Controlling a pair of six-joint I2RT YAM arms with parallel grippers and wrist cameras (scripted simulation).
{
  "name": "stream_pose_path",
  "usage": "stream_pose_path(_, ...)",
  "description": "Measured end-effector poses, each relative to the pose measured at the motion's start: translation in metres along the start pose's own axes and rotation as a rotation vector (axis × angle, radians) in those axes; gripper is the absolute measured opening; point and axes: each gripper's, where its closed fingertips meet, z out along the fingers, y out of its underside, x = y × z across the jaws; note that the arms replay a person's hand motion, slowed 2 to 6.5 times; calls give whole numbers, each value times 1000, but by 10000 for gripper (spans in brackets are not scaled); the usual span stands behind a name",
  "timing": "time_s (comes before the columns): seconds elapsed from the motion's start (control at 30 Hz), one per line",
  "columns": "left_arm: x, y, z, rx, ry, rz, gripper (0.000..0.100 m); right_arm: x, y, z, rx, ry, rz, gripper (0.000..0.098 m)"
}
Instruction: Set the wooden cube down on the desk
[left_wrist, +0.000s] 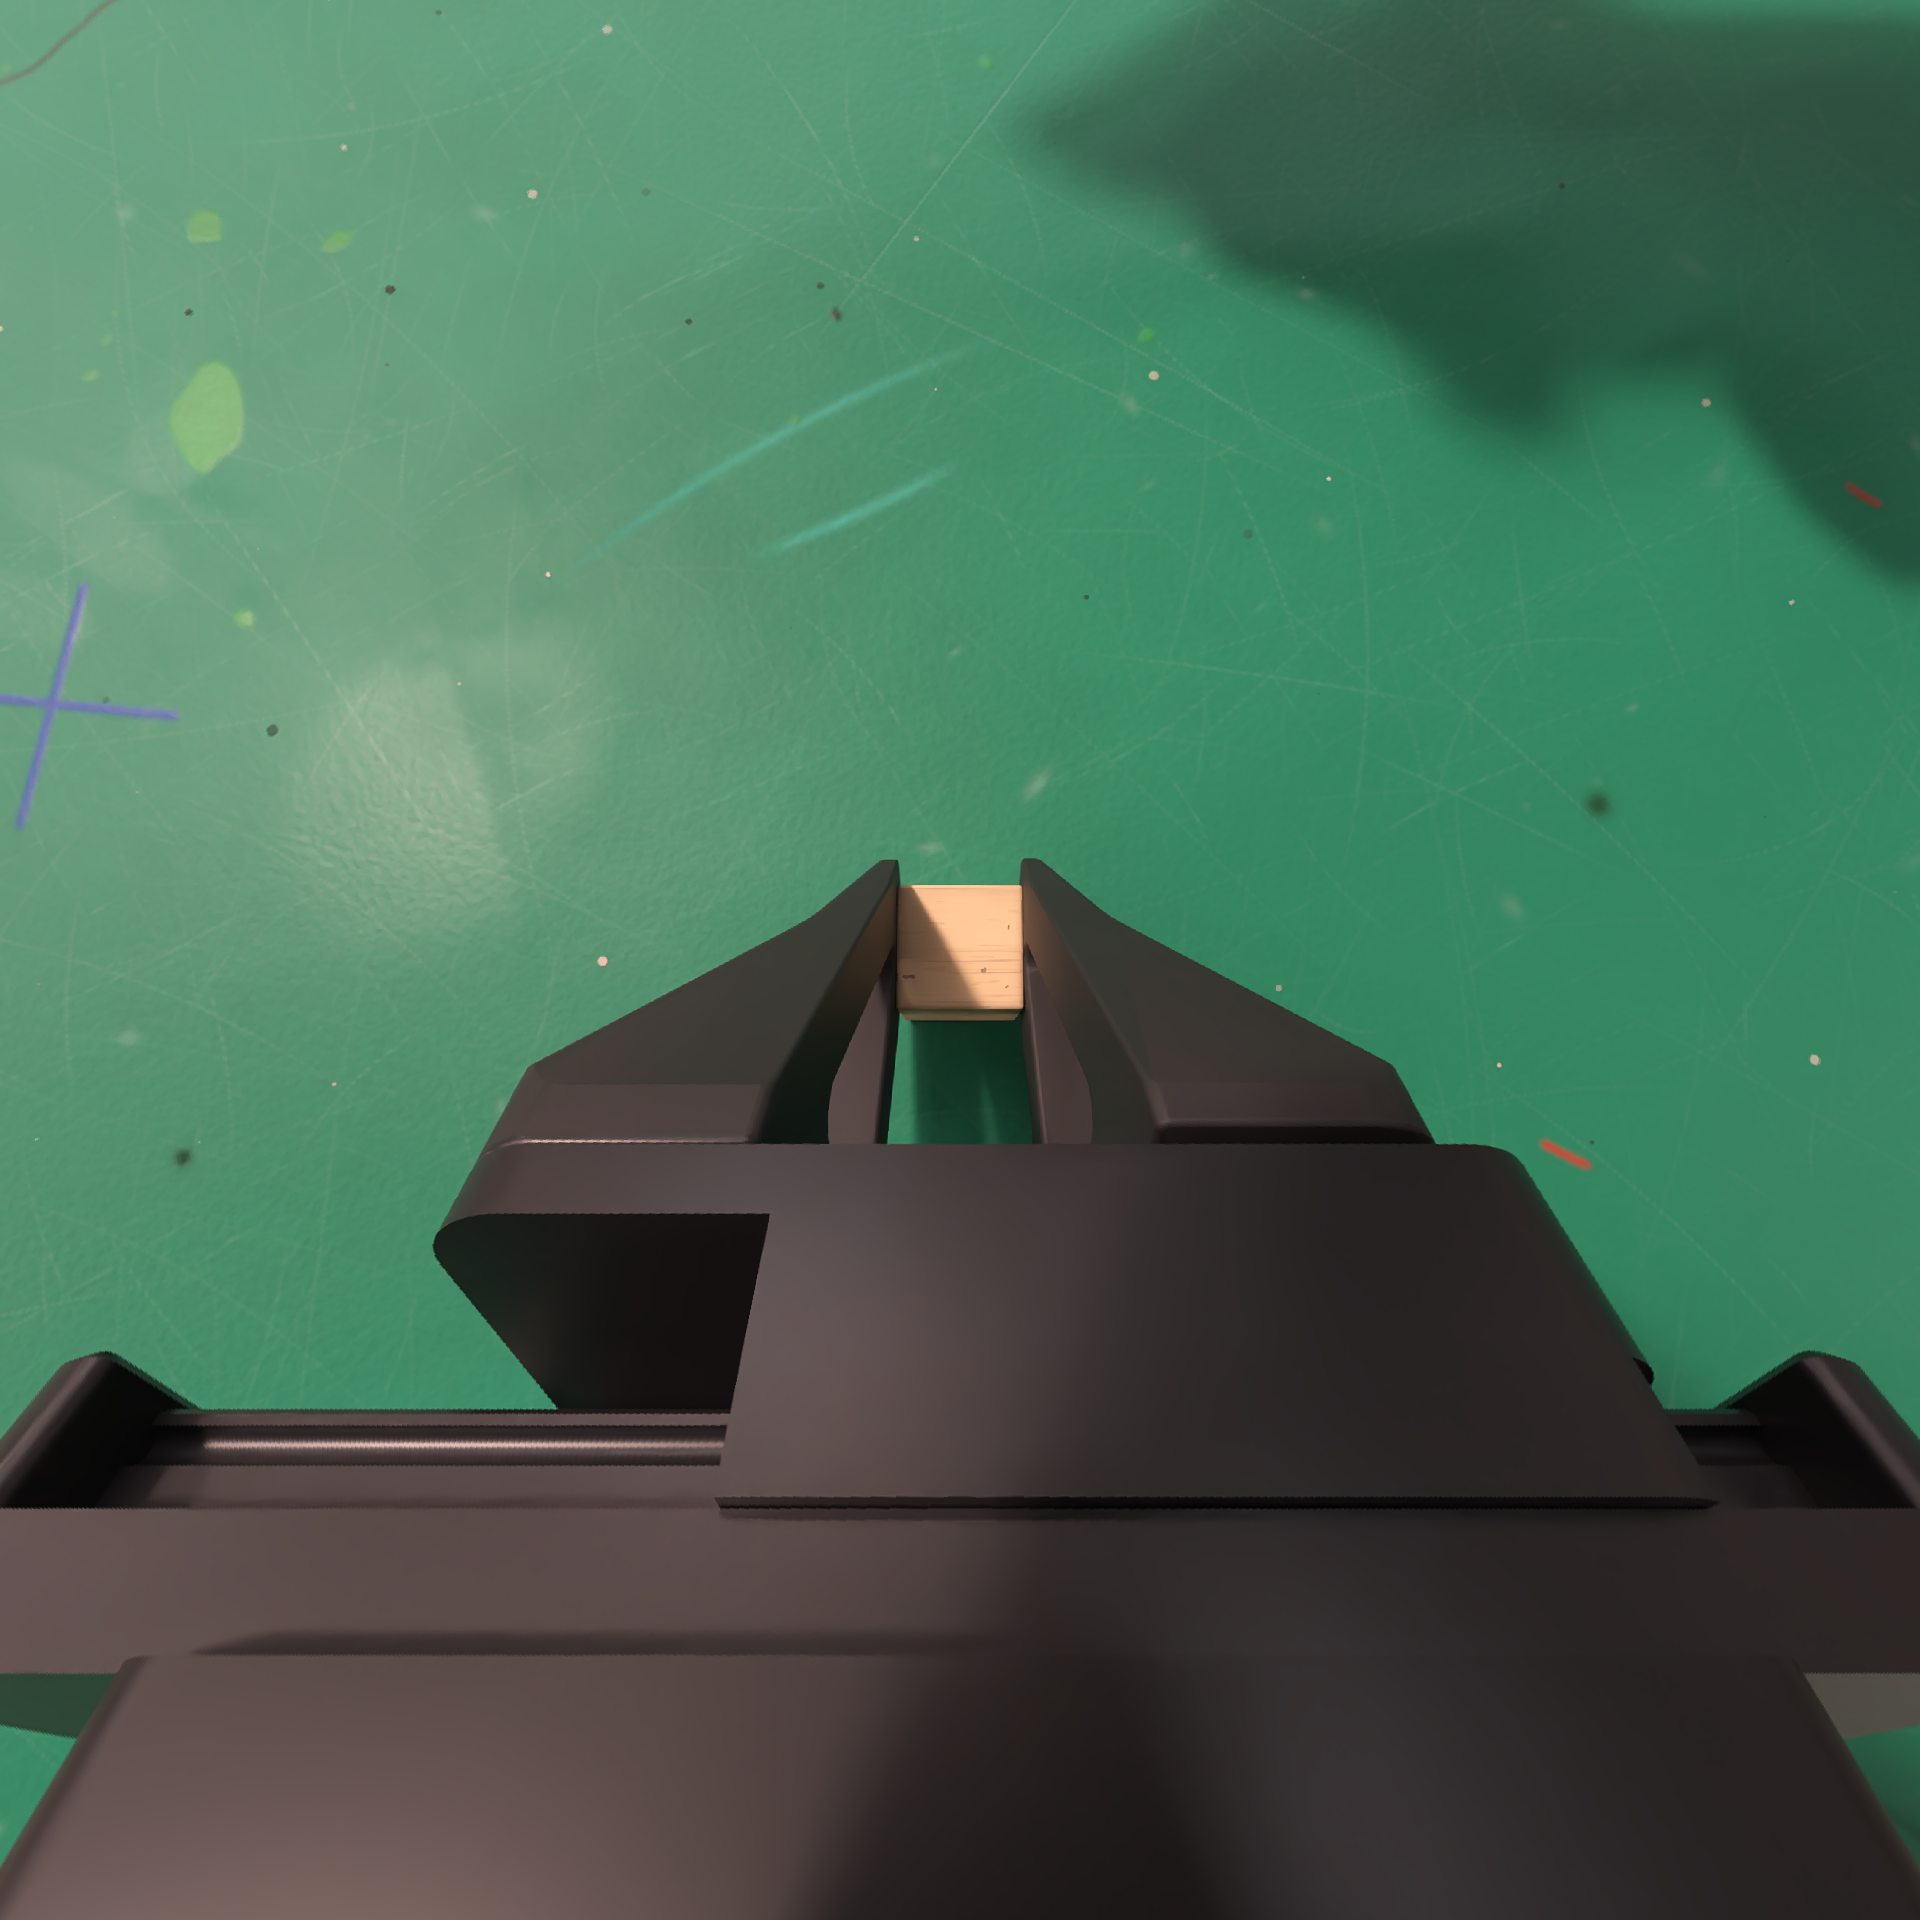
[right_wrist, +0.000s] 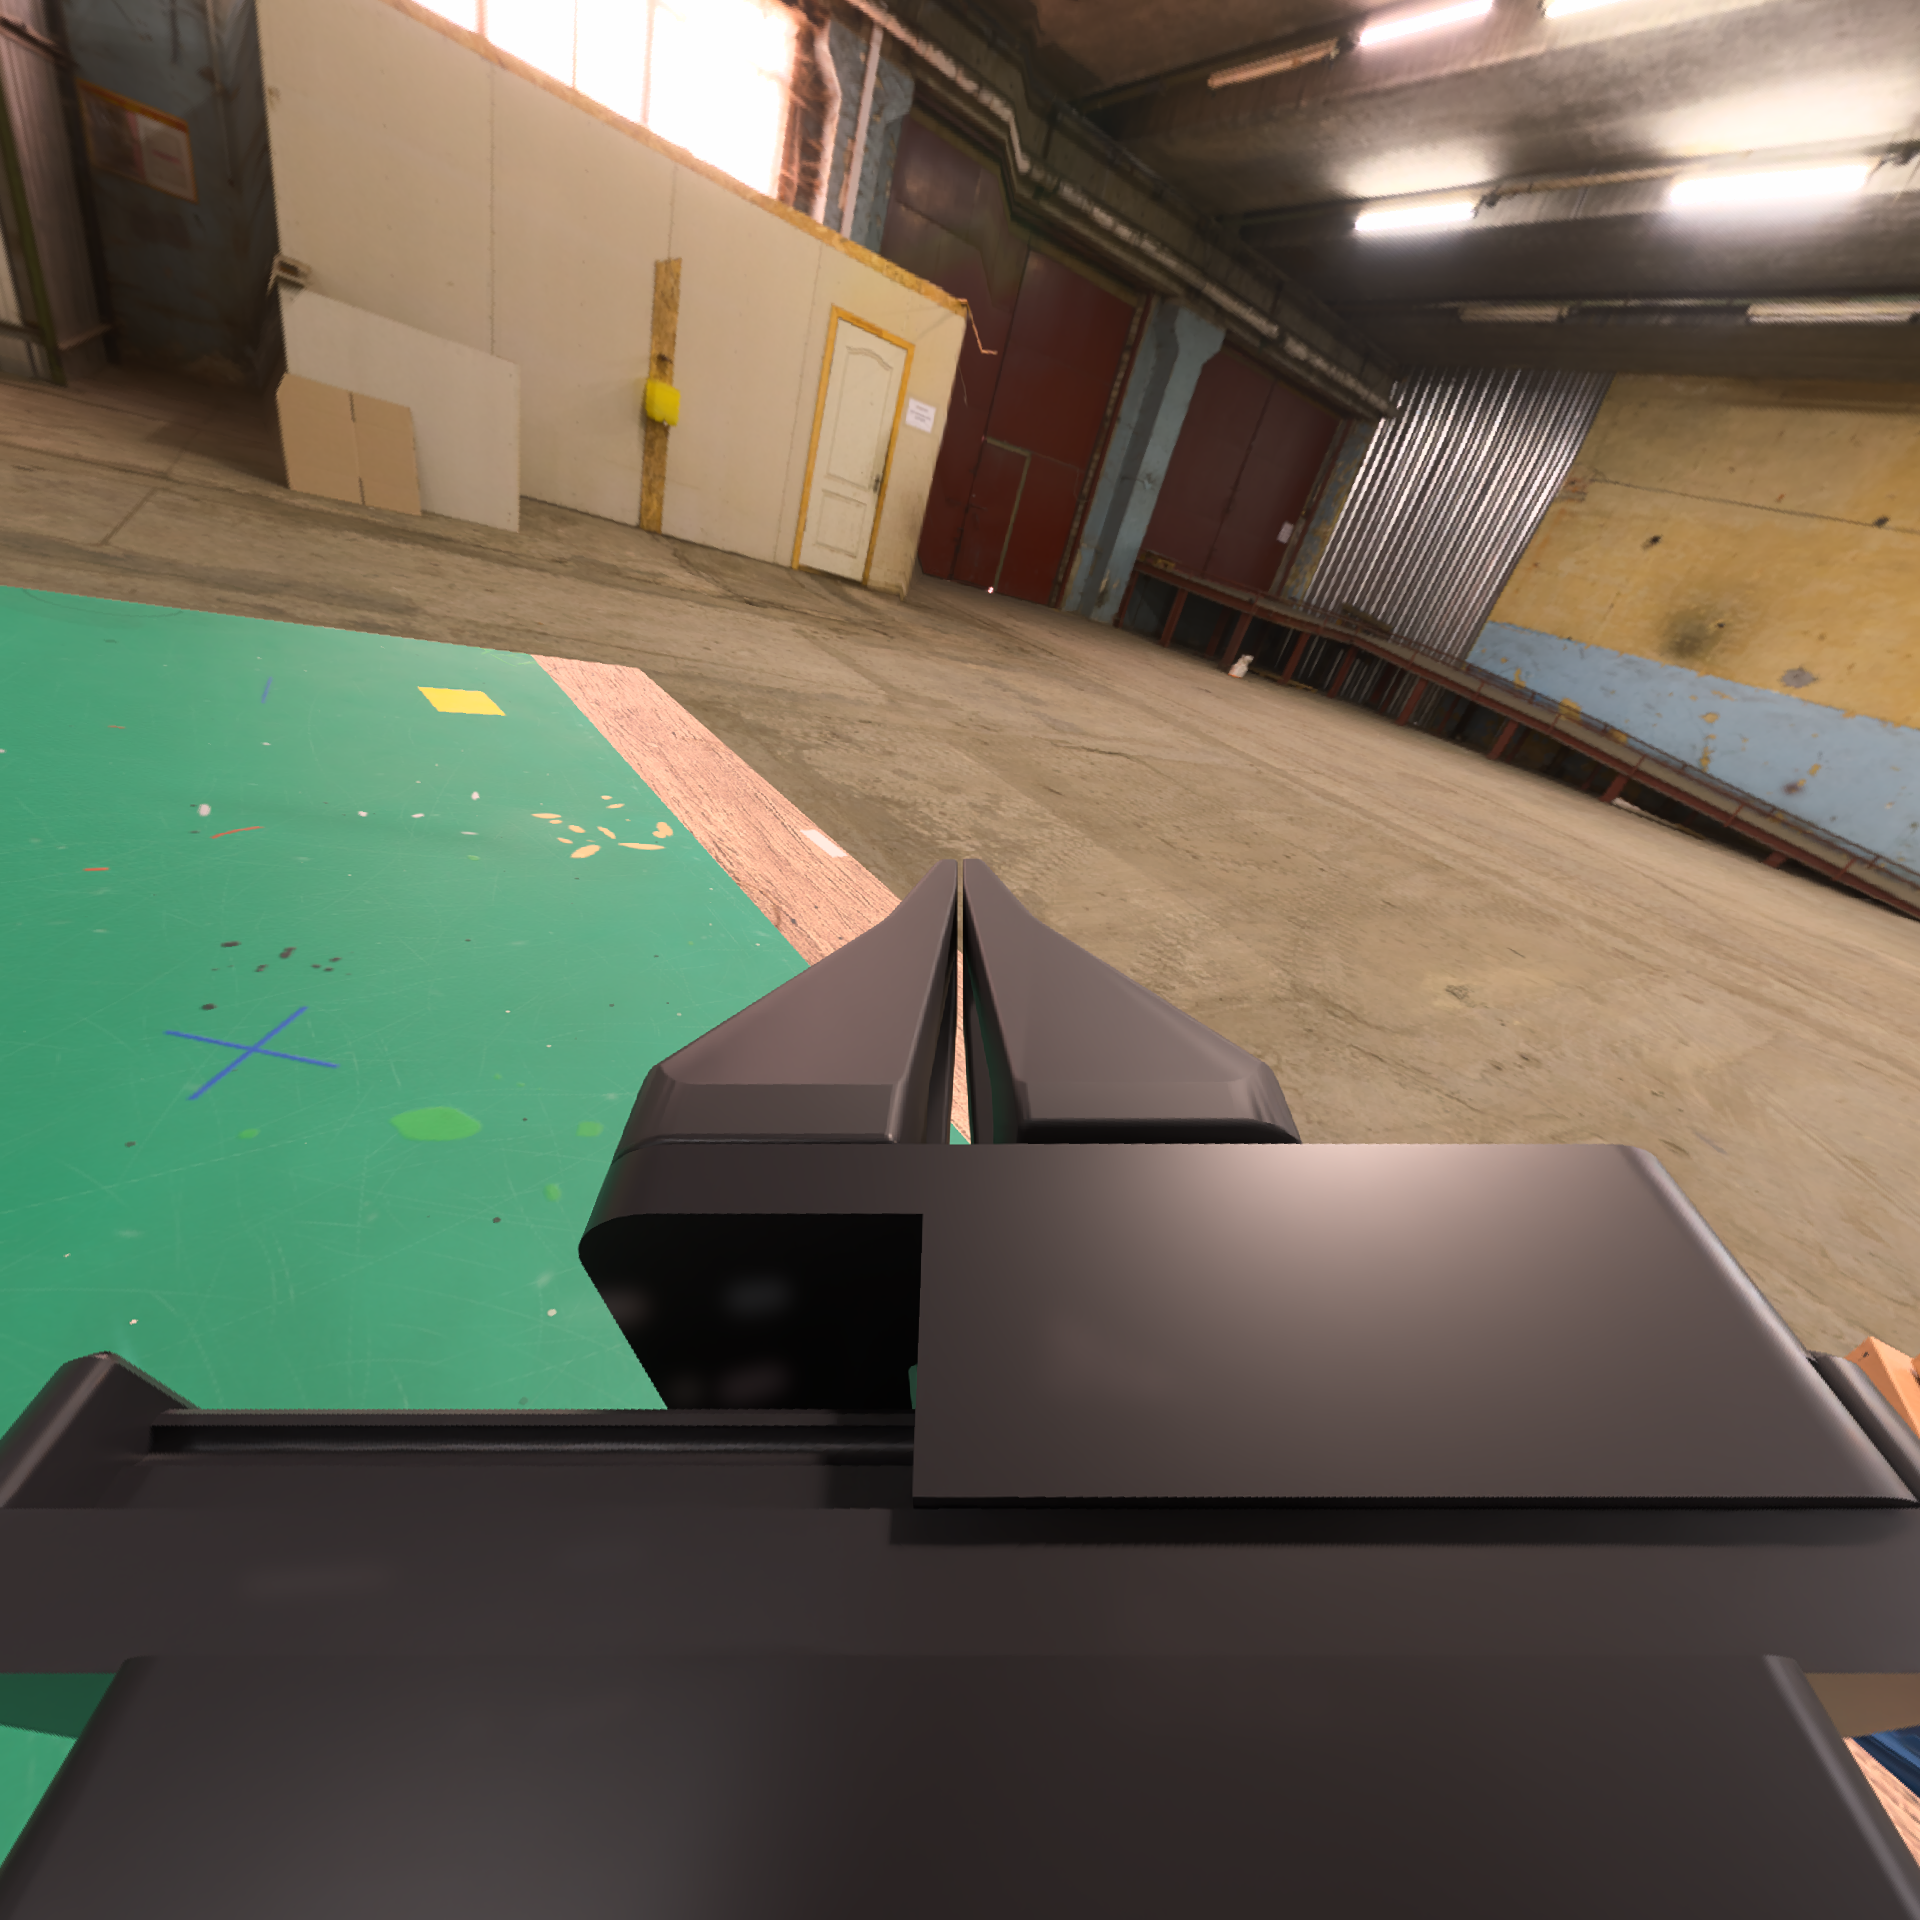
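Between my left gripper's (left_wrist: 960, 883) fingertips I held the wooden cube (left_wrist: 959, 951), pinched on both sides above the green desk mat (left_wrist: 727, 520); whether it touched the mat I could not tell. Farther out, my right gripper (right_wrist: 961, 868) sat closed and empty over the mat's wooden edge (right_wrist: 727, 790).

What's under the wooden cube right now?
Only green desk mat shows below the wooden cube, clamped in the left gripper. The spot straight beneath it is hidden.
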Motion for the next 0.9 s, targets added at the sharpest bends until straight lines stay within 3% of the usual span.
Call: stream_pose_path(0.9, -8, 1, -1, -6, -24, -36, 190, 1, 1, 0, 0, -2, 21, 9)
